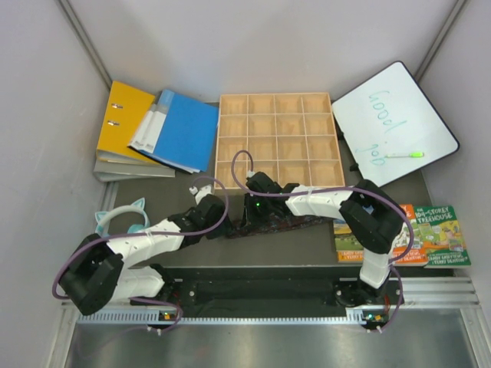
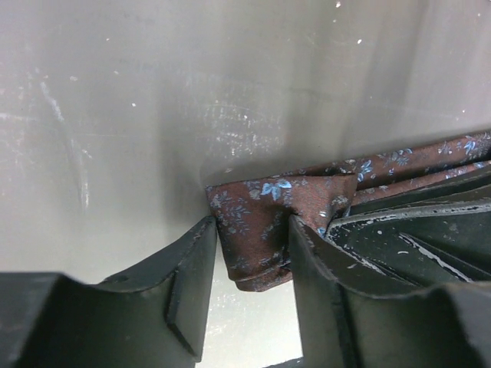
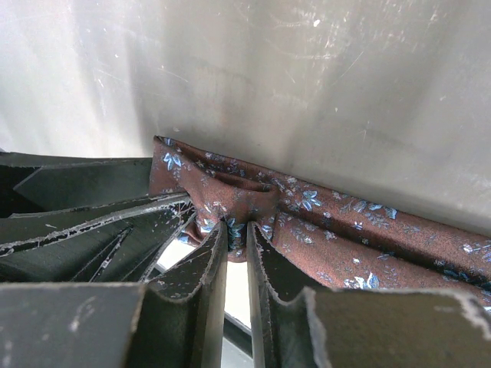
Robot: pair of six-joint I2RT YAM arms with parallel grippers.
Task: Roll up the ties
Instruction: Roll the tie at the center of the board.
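One dark brown tie (image 1: 295, 222) with small blue flowers lies stretched across the dark mat, its length running right. My left gripper (image 1: 220, 224) is at the tie's left end. In the left wrist view its fingers (image 2: 192, 268) stand part open around the folded end of the tie (image 2: 257, 215). My right gripper (image 1: 249, 212) is right beside it. In the right wrist view its jaws are nearly together, pinching a fold of the tie (image 3: 322, 222) at the gripper (image 3: 236, 234). The two grippers almost touch.
A wooden compartment tray (image 1: 278, 139) stands just behind the grippers. A blue folder (image 1: 178, 129) and a yellow binder (image 1: 123, 123) lie at the back left, a whiteboard (image 1: 395, 123) at the back right. Books (image 1: 430, 234) lie at the right, a teal headband (image 1: 115, 218) at the left.
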